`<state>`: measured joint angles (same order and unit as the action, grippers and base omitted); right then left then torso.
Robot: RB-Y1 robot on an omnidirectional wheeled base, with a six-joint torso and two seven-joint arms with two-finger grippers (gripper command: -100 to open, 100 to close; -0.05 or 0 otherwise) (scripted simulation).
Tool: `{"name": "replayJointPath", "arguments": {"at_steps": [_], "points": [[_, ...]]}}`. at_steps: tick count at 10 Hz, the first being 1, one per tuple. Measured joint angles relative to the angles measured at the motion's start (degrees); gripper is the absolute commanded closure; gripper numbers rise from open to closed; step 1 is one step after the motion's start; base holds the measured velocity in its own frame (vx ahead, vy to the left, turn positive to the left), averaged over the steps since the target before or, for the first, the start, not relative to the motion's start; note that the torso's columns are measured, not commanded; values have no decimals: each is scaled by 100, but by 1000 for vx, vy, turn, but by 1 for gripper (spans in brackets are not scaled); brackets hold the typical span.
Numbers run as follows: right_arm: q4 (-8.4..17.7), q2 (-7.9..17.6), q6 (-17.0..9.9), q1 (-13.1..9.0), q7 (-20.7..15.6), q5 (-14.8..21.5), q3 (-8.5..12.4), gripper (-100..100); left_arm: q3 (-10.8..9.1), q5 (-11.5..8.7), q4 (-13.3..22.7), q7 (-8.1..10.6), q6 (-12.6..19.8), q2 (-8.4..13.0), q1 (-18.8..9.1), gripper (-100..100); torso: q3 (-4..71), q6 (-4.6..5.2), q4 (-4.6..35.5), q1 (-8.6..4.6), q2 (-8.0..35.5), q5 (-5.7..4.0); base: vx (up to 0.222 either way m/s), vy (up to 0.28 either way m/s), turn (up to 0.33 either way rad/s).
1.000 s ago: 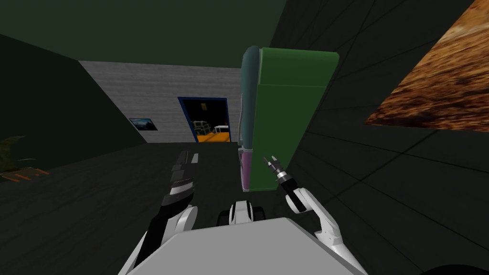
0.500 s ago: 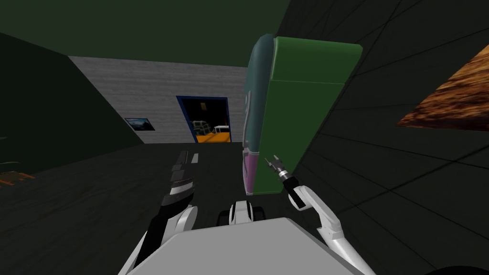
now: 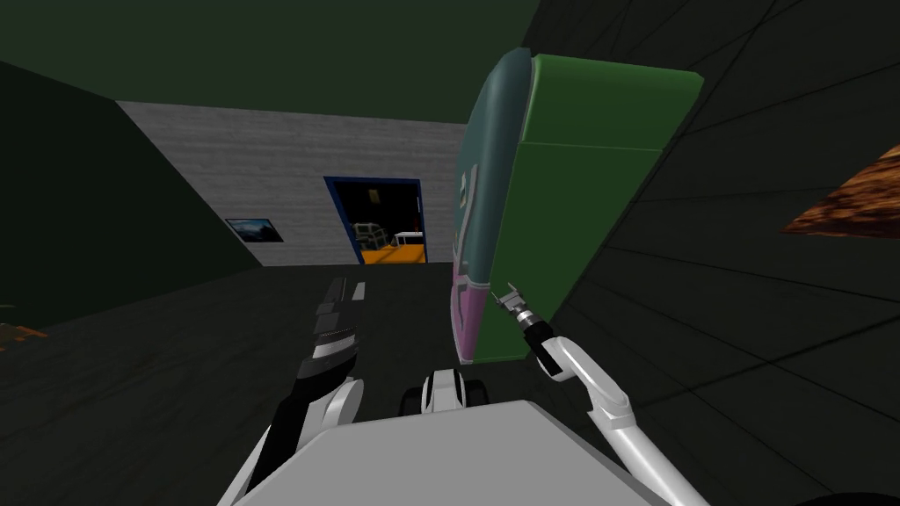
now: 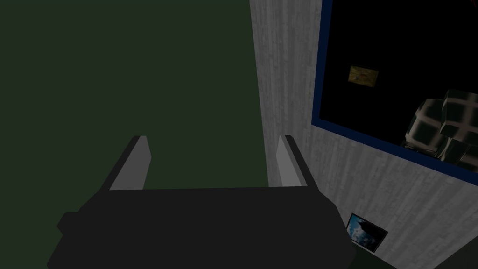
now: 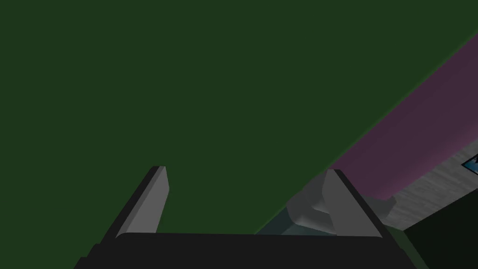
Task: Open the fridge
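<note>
Head view: the fridge (image 3: 571, 220) stands right of centre, its back against the dark tiled wall (image 3: 747, 290). We see its green side panel, with the teal upper door (image 3: 479, 176) and the purple lower door (image 3: 466, 321) facing left towards the open floor (image 3: 176, 369). The right tool (image 3: 507, 297) is up at the fridge's front corner, level with the seam where teal meets purple, its tips just at the green side's edge. The left tool (image 3: 348, 287) reaches straight ahead over the floor, well apart from the fridge. Far off, a blue-framed doorway (image 3: 387, 220) sits in the grey wall (image 3: 264, 167).

Left wrist view: the left tool (image 4: 212, 140) is released, fingers spread wide, nothing between them.

Right wrist view: the right tool (image 5: 246, 170) is released too, fingers wide apart and gripping nothing. The fridge's flat green side (image 5: 186, 93) lies close ahead of it, and the purple lower door (image 5: 420, 130) runs as a slanting band past one finger. A pale grey lumpy shape (image 5: 305, 210) sits right beside that finger; what it is, I cannot tell.
</note>
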<state>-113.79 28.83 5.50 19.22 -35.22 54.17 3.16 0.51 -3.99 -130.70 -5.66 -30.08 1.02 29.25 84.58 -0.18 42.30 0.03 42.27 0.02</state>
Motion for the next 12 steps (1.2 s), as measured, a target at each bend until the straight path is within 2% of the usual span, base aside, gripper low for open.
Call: {"name": "replayJointPath", "arguments": {"at_steps": [3,5,6,7,9,10,11,12], "points": [[159,239,-129,-83,-476,446,93,-100,1,0,0,0,0,-1,-1,0,26,-49,4,86,-36,35,20,146,0],[216,359,-176,-124,-709,607,132,-100,0,0,0,0,0,0,-1,0,38,-63,4,62,-57,31,6,111,37],[260,360,-104,-151,-901,745,190,-100,1,0,0,0,0,0,-1,0,47,-56,0,59,-73,27,0,173,19],[272,543,-191,-198,-1036,850,154,-100,1,0,0,0,0,-1,-1,0,56,-66,2,67,-86,34,10,169,10],[413,634,-249,-292,-1365,1080,263,-100,0,0,0,0,0,0,0,0,63,-115,5,107,-89,56,12,124,5],[391,634,-192,-258,-1546,1184,375,-100,0,0,0,0,0,0,-1,0,63,-113,2,127,-89,63,6,69,13],[444,699,-208,-298,-1627,1222,381,-100,-1,0,0,0,0,1,-1,0,68,-139,5,133,-94,69,-12,42,5],[494,794,-314,-375,-1687,1288,299,-100,-1,0,0,0,0,1,-1,0,76,-157,6,153,-104,80,-24,91,63]]}}
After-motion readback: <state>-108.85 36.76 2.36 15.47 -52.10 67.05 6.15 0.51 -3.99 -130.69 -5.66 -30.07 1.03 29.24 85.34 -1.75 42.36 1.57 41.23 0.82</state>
